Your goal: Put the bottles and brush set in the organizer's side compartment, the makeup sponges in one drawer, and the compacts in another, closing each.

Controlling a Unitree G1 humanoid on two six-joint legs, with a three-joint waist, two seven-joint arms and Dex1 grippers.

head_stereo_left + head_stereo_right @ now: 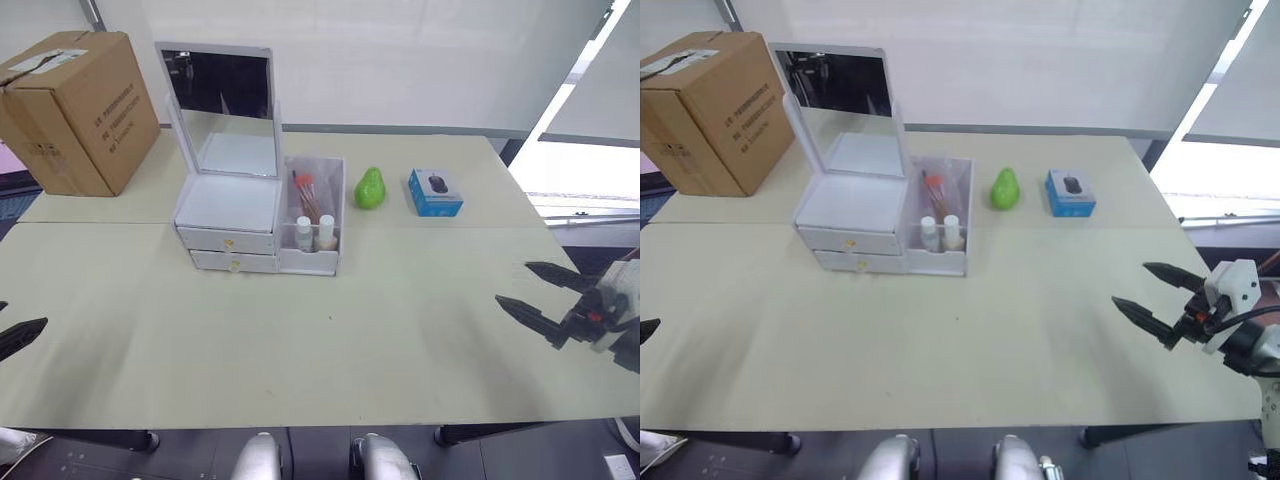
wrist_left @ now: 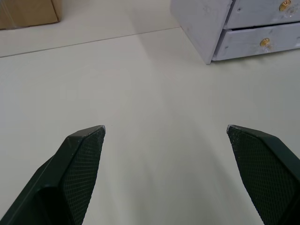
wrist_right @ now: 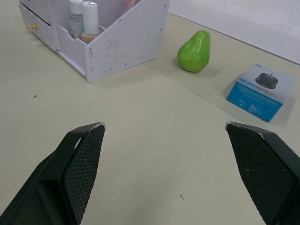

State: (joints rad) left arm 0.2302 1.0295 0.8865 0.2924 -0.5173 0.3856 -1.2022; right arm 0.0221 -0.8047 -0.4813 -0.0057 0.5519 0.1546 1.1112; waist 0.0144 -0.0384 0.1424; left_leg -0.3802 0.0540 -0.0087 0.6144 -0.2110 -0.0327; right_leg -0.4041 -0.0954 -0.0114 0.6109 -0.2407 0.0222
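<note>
Toward the far edge of the table, left of its middle:
Organizer: white, with mirror lid raised upright, lid facing the near edge.
Drawers: upper drawer and lower drawer, both pushed in, each with a small gold knob at the front.
Side compartment: on the right side of organizer, touching it, open at the top.
Bottles: two, upright, side by side at the front of side compartment; one clear with white cap, one beige with white cap.
Brush set: standing tilted at the back of side compartment, behind bottles, reddish handles visible.
Makeup sponges, compacts: cannot tell where.
Green pear: near the far edge, just beside organizer on its right, apart from it.
Blue box: right of green pear, flat on table, with a picture of a dark mouse on top.
Cardboard box: at the far left corner, well apart from organizer.
Left gripper: near the left edge, raised over bare table, fingers spread wide, grasping nothing; organizer corner and both drawer fronts ahead of it.
Right gripper: at the right edge, near the near corner, fingers spread wide, grasping nothing, pointing toward the table middle.
</note>
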